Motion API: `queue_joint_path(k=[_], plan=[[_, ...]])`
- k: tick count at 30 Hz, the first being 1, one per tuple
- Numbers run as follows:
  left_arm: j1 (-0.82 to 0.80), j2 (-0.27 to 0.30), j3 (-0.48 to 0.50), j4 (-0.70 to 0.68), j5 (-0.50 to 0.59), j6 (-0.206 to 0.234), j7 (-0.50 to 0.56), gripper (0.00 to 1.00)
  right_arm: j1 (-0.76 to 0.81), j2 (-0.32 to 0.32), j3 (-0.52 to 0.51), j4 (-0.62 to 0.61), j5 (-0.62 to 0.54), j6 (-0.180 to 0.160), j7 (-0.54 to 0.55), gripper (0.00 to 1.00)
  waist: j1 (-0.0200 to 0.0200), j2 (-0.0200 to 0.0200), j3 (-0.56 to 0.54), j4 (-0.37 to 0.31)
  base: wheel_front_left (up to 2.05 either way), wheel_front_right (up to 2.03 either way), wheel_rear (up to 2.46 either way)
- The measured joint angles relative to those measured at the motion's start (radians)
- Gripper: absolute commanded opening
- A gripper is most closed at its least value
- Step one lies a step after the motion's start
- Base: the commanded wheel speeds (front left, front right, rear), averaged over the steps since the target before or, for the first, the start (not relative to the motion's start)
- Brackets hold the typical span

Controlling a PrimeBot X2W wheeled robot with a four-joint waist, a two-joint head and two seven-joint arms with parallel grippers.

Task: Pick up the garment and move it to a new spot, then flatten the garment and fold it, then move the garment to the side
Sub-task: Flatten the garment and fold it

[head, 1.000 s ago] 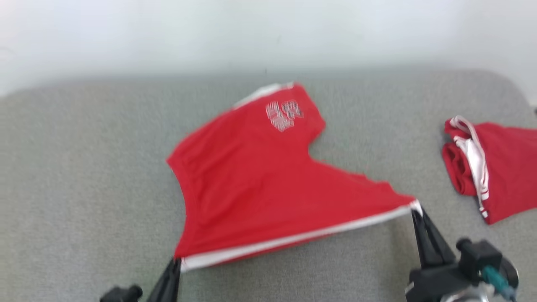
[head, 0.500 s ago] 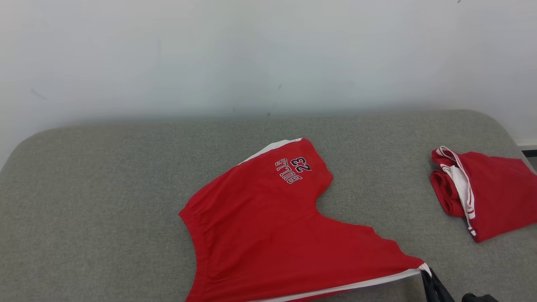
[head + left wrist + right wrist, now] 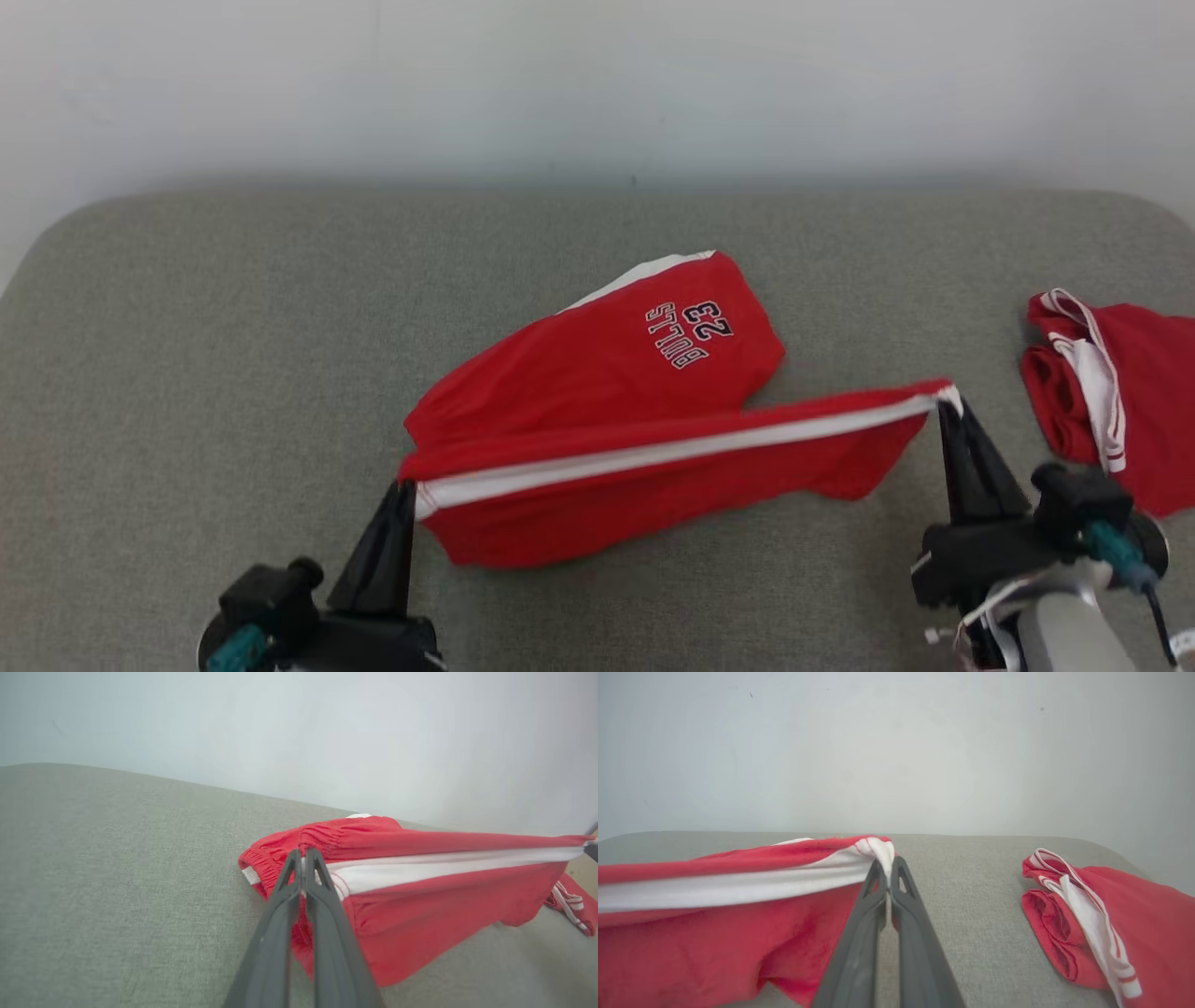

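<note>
Red shorts (image 3: 616,373) (lettered BULLS 23) lie midway across a grey padded surface (image 3: 187,373), near edge raised taut; left gripper (image 3: 405,485) pinches one end of the white stripe (image 3: 672,455), right gripper (image 3: 945,403) the other; another red garment (image 3: 1130,401) lies right

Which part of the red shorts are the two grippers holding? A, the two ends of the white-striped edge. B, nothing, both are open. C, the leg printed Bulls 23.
A: the left gripper and right gripper each pinch one end of the white stripe of the red shorts, taut between them.
</note>
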Motion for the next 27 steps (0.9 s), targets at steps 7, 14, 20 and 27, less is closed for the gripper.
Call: queue_joint_path(k=[7, 14, 20, 27], plan=[[-0.189, -0.002, 0.003, 0.032, 0.011, 0.000, 0.000, 0.00, -0.286, -0.022, -0.004, 0.156, -0.046, 0.000, 0.000, 0.00, 0.0002, 0.0001, 0.106, 0.037, 0.00, 0.00, 0.00], [-0.327, -0.028, -0.003, 0.085, 0.025, 0.001, 0.000, 0.00, -0.539, -0.063, 0.037, 0.328, -0.101, 0.000, 0.000, 0.00, 0.0002, 0.0002, 0.222, 0.088, 0.00, 0.00, 0.00], [-0.384, -0.046, 0.000, 0.104, 0.025, 0.001, 0.000, 0.00, -0.679, -0.073, 0.079, 0.436, -0.137, -0.001, 0.000, 0.00, 0.0001, 0.0002, 0.294, 0.129, 0.00, 0.00, 0.00], [-0.422, -0.059, 0.001, 0.119, 0.034, 0.001, 0.000, 0.00, -0.784, -0.083, 0.091, 0.512, -0.178, -0.001, 0.000, 0.00, 0.0000, 0.0002, 0.354, 0.175, 0.00, 0.00, 0.00]])
